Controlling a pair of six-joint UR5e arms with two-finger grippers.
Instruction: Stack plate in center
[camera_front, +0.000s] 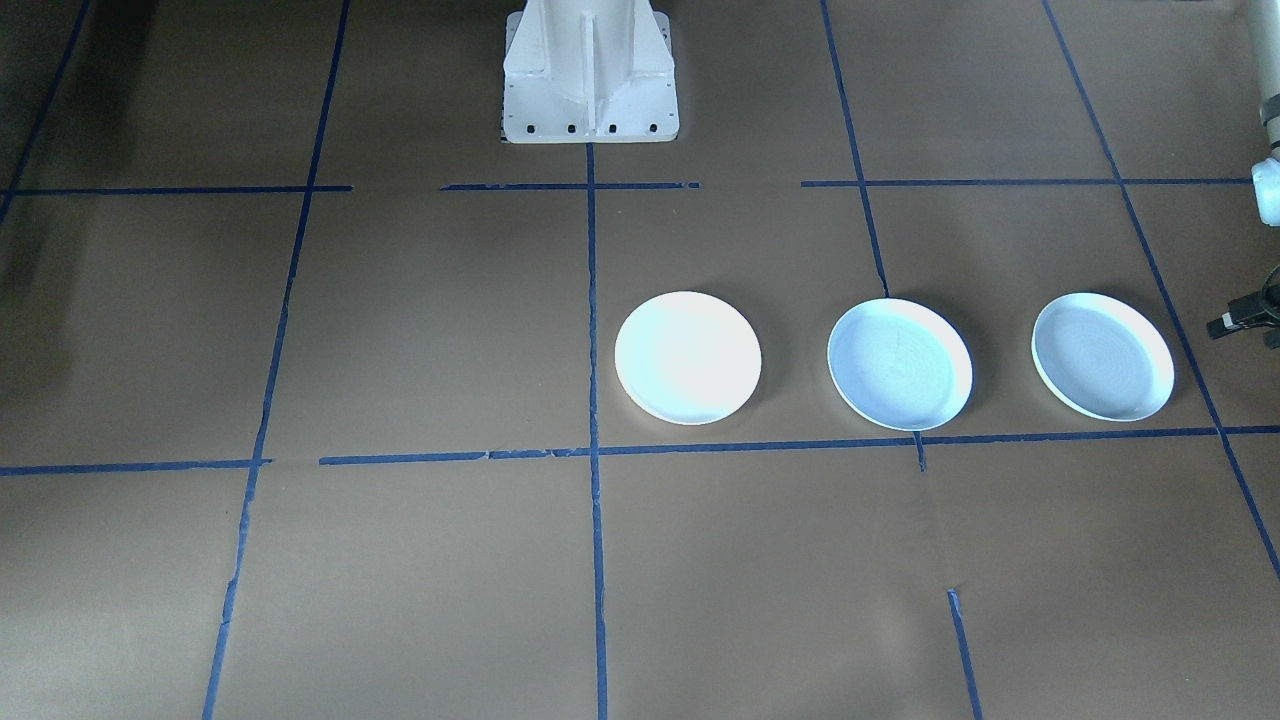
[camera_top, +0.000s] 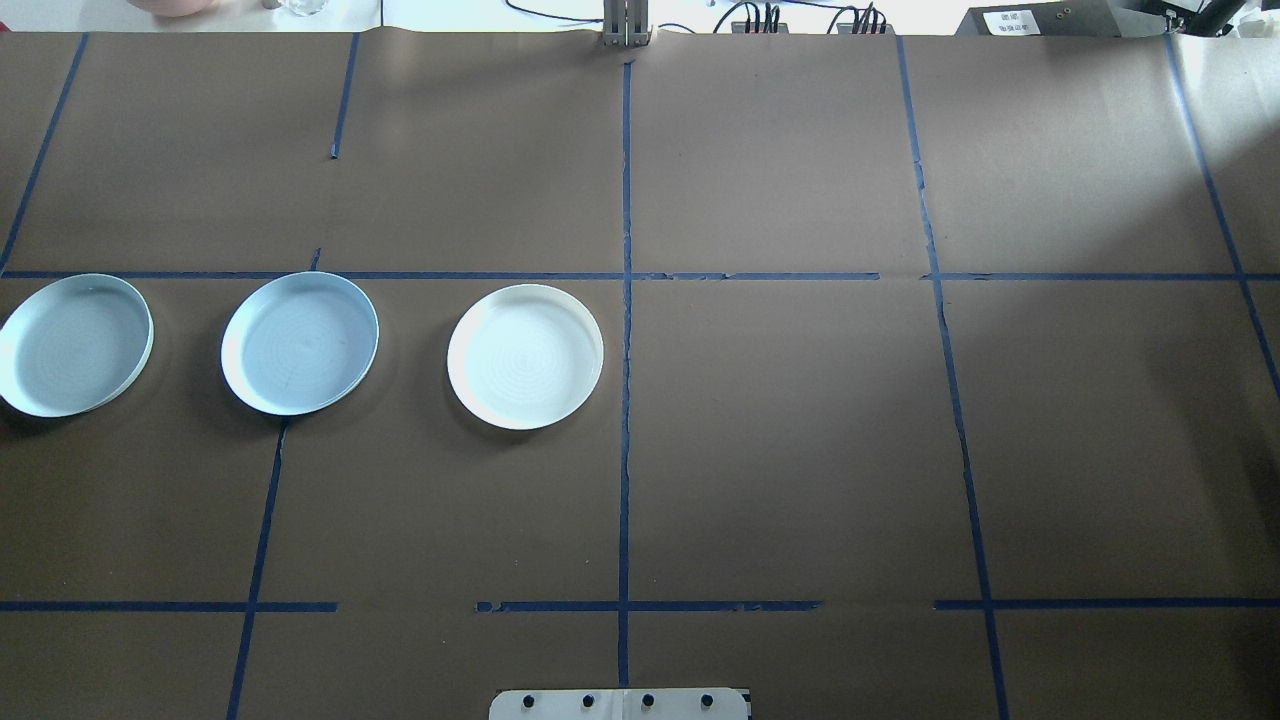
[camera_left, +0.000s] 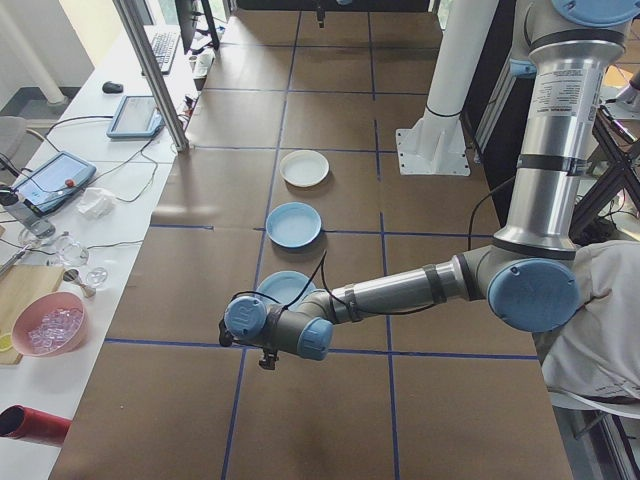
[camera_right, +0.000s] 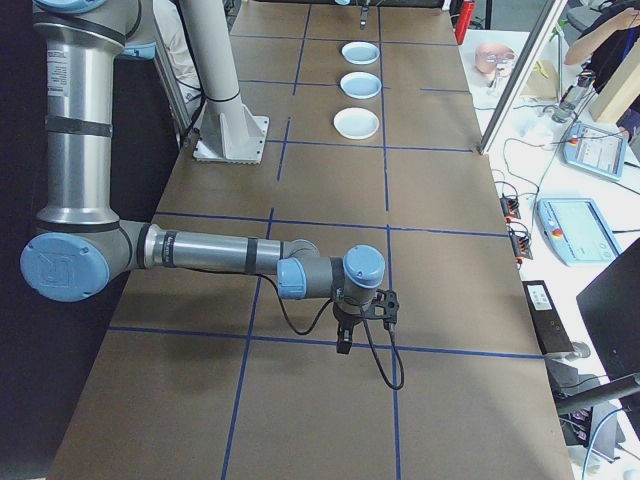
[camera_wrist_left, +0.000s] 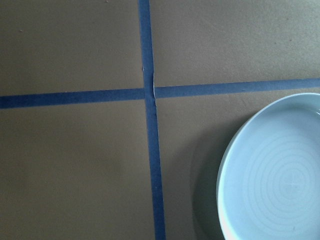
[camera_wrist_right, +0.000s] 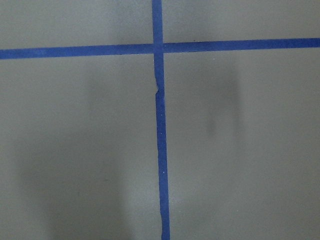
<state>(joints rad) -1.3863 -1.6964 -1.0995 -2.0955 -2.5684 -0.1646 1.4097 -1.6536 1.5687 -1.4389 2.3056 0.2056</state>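
Three round plates lie in a row on the brown table. The center one (camera_top: 300, 342) (camera_front: 900, 364) (camera_left: 294, 224) (camera_right: 360, 85) is pale blue-grey inside with faint rings. A similar blue-grey plate (camera_top: 75, 345) (camera_front: 1103, 356) (camera_wrist_left: 275, 175) lies toward my left end. A brighter white plate (camera_top: 525, 356) (camera_front: 688, 357) (camera_right: 356, 122) lies nearest the table's middle line. My left gripper (camera_left: 267, 358) hangs just beyond the end plate, partly covering it in the left side view. Far off, my right gripper (camera_right: 343, 343) points down over bare table. I cannot tell whether either is open or shut.
Blue tape lines (camera_top: 625, 400) divide the table into squares. The white robot pedestal (camera_front: 590, 75) stands at the near edge. A side bench carries tablets (camera_left: 135, 115) and a pink bowl (camera_left: 50, 325). A person (camera_right: 600, 20) sits by the bench.
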